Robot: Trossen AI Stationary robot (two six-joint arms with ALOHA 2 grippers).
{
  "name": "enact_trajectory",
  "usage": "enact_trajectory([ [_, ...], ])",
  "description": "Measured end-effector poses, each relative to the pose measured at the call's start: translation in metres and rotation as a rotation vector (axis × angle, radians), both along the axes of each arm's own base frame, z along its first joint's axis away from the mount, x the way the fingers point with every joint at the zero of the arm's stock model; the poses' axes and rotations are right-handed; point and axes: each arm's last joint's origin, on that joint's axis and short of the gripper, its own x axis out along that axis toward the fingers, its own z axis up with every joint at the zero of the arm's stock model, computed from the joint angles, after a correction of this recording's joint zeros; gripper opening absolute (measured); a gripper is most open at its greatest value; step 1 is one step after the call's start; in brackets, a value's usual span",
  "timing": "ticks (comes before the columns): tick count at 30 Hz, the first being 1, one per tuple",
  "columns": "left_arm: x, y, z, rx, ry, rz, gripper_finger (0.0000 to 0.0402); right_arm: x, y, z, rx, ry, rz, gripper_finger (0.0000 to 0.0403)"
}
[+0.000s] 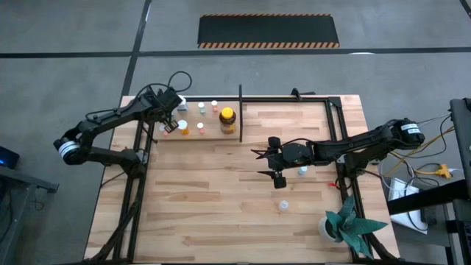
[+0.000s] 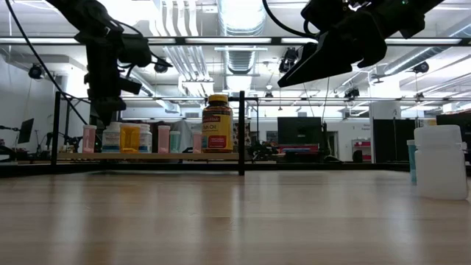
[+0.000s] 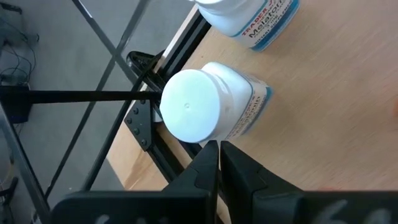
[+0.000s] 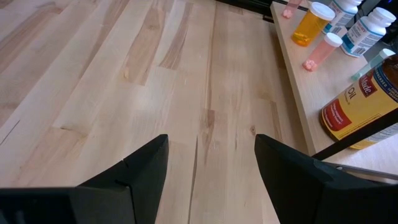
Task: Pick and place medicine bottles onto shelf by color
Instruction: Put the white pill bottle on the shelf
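Observation:
The shelf [image 1: 210,137] stands at the table's far left, and several medicine bottles stand on its wooden board, among them a large amber jar [image 1: 227,118] with a yellow lid. My left gripper [image 3: 217,152] is shut and slants down over the shelf's left end. Its tips are right beside a white-capped bottle [image 3: 205,106] that stands on the board. A second white bottle [image 3: 261,18] with a blue label stands behind it. My right gripper [image 1: 262,163] hangs open above the middle of the table with nothing between its fingers. A pale blue bottle [image 1: 302,171] and a white bottle [image 1: 283,206] stand on the table. My left gripper's shut fingertips [image 3: 211,155] stand at the edge of the bottle's white cap [image 3: 189,109], coming from above at a slant. I cannot tell whether they touch it. The bottle stands upright on the shelf board.
A white pot with a green plant [image 1: 342,224] stands at the near right corner. The shelf's black divider post [image 1: 240,110] rises beside the amber jar. A black tube frame [image 1: 342,140] runs along the table's right side. Bare wood lies below my right gripper [image 4: 211,140].

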Motion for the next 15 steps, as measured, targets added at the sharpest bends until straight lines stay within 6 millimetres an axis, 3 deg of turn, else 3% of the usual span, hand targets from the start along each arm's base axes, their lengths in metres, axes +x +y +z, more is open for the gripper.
enact_trajectory([
  [15, -0.0018, 0.0000, 0.0029, 0.074, 0.023, 0.068, 0.0000, 0.0000, -0.0001, 0.0000, 0.007, 0.000, -0.004, 0.0231],
])
